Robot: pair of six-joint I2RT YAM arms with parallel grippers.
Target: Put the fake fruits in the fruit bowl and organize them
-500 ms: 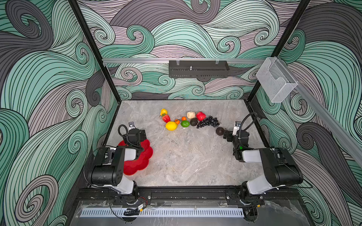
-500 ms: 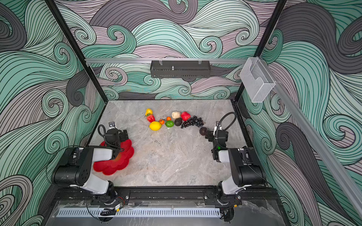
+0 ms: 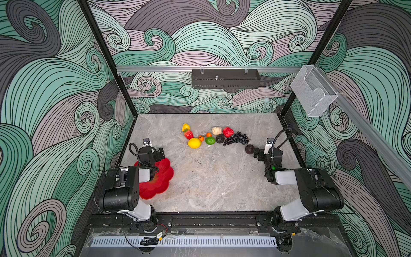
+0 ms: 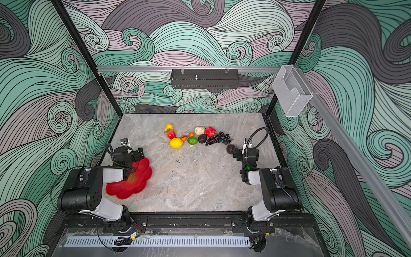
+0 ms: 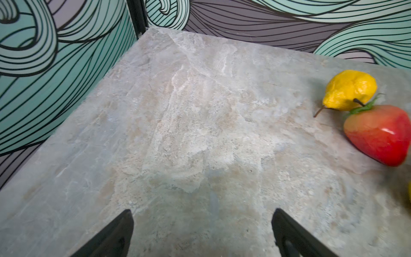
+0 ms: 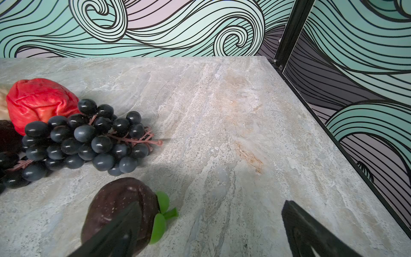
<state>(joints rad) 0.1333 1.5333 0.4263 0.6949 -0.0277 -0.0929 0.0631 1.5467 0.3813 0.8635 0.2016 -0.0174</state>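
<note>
Fruits [image 3: 210, 140] far, bowl [image 3: 165, 178] near left.
My left gripper [image 3: 161, 153], over its far rim, and right gripper [image 3: 255, 153], beside the plum [image 3: 249, 148], both gape wide.

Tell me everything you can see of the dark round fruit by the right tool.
The dark fruit is maroon-brown, roundish, with wrinkled, pale-specked skin that looks plastic, and a green stem and two leaves at one end. It lies on the marble table, apart from the grape bunch. One finger of the open right tool overlaps it; contact cannot be told.
</note>
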